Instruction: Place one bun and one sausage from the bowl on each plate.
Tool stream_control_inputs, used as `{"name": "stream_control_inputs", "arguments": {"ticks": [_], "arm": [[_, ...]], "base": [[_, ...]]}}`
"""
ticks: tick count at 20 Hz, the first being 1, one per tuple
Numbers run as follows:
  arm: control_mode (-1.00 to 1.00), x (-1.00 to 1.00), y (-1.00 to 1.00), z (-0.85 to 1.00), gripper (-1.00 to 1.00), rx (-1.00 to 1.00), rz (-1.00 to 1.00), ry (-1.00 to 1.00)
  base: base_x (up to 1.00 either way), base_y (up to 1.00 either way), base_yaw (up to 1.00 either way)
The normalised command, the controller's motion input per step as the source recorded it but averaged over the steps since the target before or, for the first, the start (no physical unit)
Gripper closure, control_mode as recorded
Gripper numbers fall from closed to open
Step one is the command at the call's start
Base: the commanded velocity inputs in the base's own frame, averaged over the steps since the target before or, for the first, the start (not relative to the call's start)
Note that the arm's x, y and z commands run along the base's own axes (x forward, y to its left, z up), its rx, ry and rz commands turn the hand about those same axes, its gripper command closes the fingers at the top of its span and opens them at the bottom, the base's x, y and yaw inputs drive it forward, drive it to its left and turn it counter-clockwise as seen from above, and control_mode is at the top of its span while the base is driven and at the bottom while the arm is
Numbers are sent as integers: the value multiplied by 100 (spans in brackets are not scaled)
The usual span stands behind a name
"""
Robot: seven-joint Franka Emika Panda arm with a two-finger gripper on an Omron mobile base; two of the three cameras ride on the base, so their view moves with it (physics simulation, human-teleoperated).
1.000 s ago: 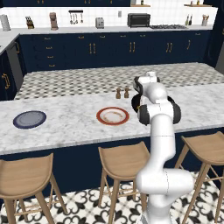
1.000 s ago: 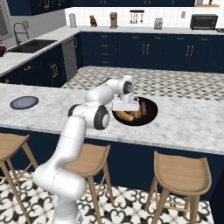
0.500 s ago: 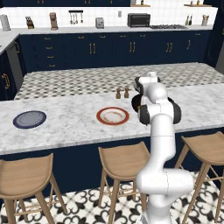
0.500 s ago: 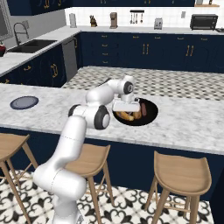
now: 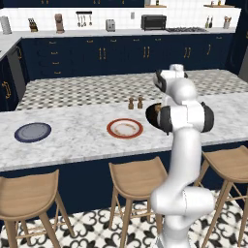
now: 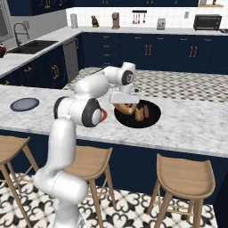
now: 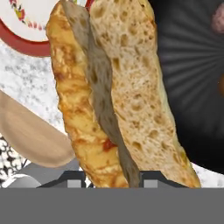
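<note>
I'm at a marble island counter (image 5: 77, 138) fronted by wooden stools (image 5: 138, 177). My gripper (image 6: 126, 103) hangs over the black bowl (image 6: 153, 116), jaws clamped on a split bun (image 7: 113, 96) held just above the rest of the food. The red-rimmed plate (image 5: 125, 128) sits beside the bowl; the blue-grey plate (image 5: 32, 131) lies well apart. Shakers (image 5: 135, 102) stand behind.

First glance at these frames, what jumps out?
The bun dominates the hand view, a split golden roll running up from between the fingertips, so the hand appears shut on it just above the black bowl on the marble island. Left of the bowl sits the red-rimmed plate, bare, and far left the blue-grey plate, also bare.
</note>
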Motion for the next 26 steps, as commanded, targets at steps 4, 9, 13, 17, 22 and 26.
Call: {"name": "stream_control_inputs", "arguments": {"ticks": [4, 9, 13, 17, 22, 26], "arm": [[-100, -100, 43, 93, 100, 0, 8, -29], [-100, -100, 66, 13, 100, -9, 15, -31], [-100, -100, 77, -11, 100, -9, 21, -27], [100, -57, 75, -1, 100, -3, 12, -17], [100, 0, 0, 0, 100, 0, 0, 0], [100, 0, 0, 0, 100, 0, 0, 0]], "base": [[0, 0, 0], [0, 0, 0], [0, 0, 0], [-3, 25, 1], [0, 100, -1], [0, 100, -13]]}}
